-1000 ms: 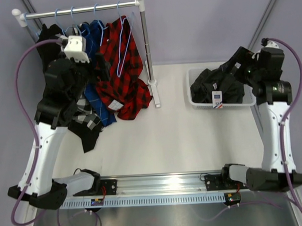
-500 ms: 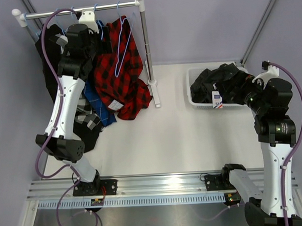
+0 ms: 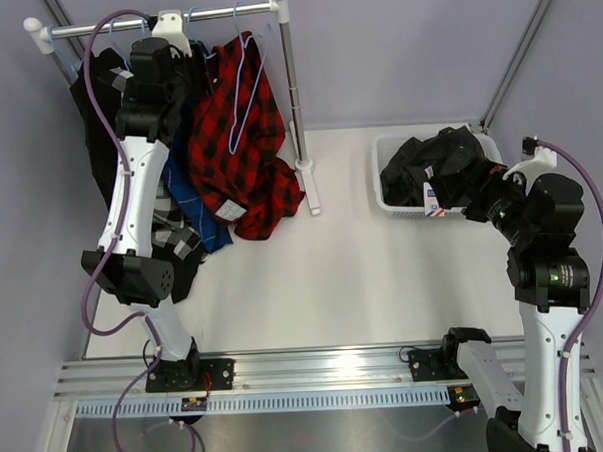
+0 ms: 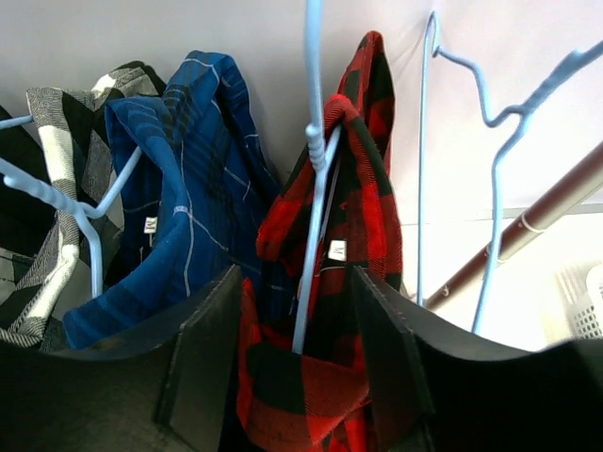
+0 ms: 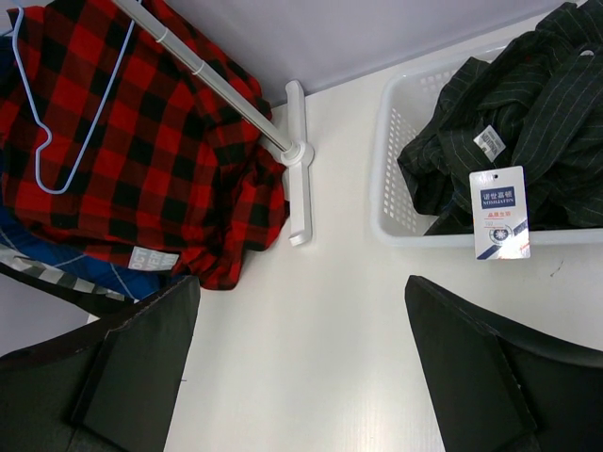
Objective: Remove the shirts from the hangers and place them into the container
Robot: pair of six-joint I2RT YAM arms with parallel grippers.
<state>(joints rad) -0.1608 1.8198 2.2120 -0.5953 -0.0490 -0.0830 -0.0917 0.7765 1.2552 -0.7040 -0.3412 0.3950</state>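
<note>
Nearest, over the bare white worktop (image 3: 364,283): right gripper (image 5: 301,282), fingers spread wide, nothing between them. Just beyond, at the right side of the worktop: white mesh-sided container (image 5: 391,169), holding a crumpled charcoal shirt (image 5: 528,104), with a paper hang tag (image 5: 499,212) draped over the near wall. Further left, the foot of the clothes rail (image 5: 297,188), standing on the worktop. Farthest, up by the rail's bar: left gripper (image 4: 294,348), fingers partly apart on either side of the red-black plaid shirt (image 4: 363,217) and the light-blue wire hanger (image 4: 316,235) carrying it. Cloth filling the gap, but cannot tell whether pinched. Beside the plaid, to its left in the wrist view: blue checked shirt (image 4: 203,179), then black-white check shirt (image 4: 57,132). On the plaid's other side, one bare hanger (image 4: 495,217).
</note>
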